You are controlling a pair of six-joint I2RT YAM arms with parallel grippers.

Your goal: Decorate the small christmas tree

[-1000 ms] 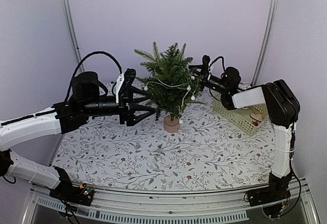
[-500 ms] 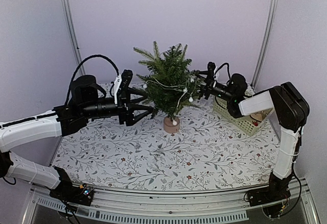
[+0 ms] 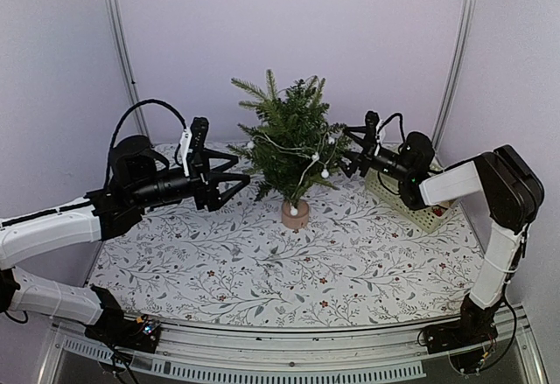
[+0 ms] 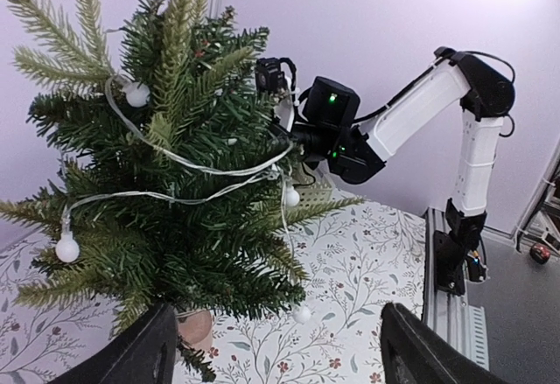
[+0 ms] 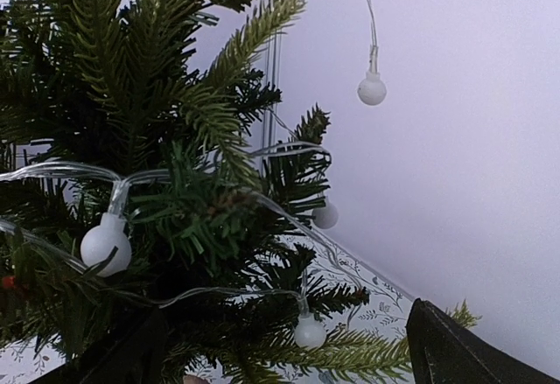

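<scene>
One small christmas tree [image 3: 289, 139], upright, draped with a white bulb string [image 3: 325, 173]
Dark green needles, tan base [image 3: 295, 215]; left gripper [image 3: 241, 187] and right gripper [image 3: 344, 150] gape wide, empty

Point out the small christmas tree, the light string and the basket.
small christmas tree [image 3: 289, 135], top external view, on its green branches
light string [image 4: 66, 247], left wrist view, on a white bulb
basket [image 3: 411, 214], top external view, on its near wall

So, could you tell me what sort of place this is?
Most likely a lab test booth, not a home: plain walls framed by metal posts, the left arm and right arm bolted to a rail, and a tree staged on a floral tablecloth.
</scene>
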